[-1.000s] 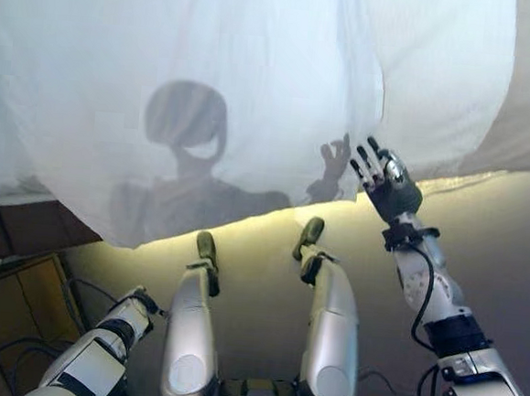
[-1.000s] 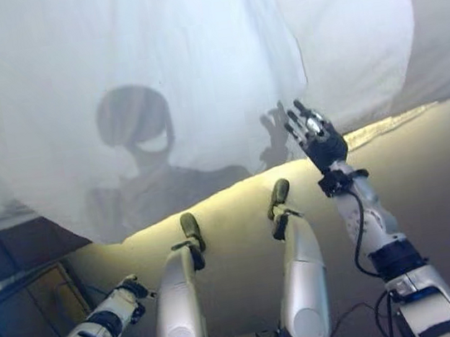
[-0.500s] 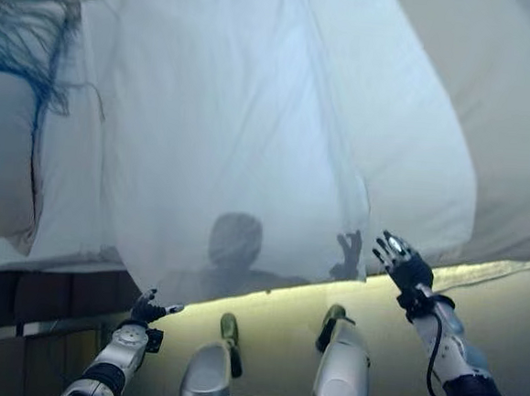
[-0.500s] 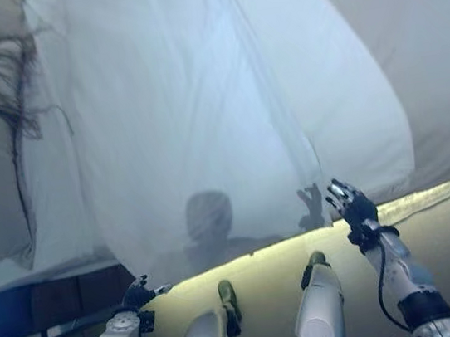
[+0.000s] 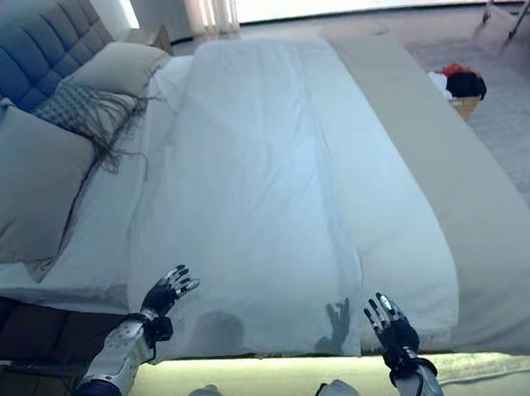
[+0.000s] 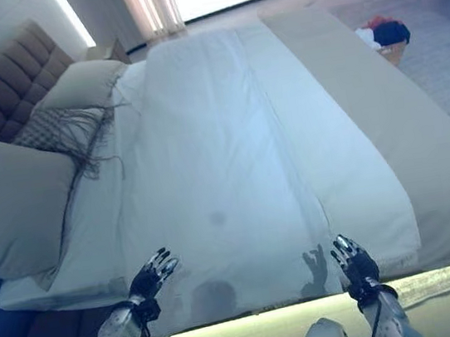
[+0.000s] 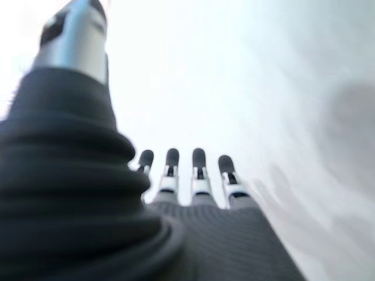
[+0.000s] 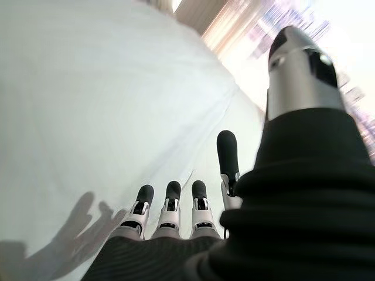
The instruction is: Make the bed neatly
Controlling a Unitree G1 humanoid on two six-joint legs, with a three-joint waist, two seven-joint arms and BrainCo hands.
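A white duvet [image 5: 257,179] lies spread along the bed, with a long crease down its middle and its near edge hanging over the side. My left hand [image 5: 167,293] hovers over the duvet's near left edge with its fingers [image 7: 196,167] straight and spread, holding nothing. By the duvet's near right corner is my right hand [image 5: 390,329], also open, its fingers [image 8: 170,202] straight above the cloth. The beige sheet [image 5: 450,176] shows bare along the right side of the bed.
Two beige pillows [image 5: 23,179] [image 5: 119,65] and a fringed grey cushion [image 5: 84,110] lean on the padded headboard [image 5: 29,42] at the left. A box with clothes [image 5: 457,85] stands on the floor beyond the bed's right side.
The camera has tilted up, so the whole bed shows now. My left hand has risen to the duvet's near edge. The right hand stays open by the near corner.
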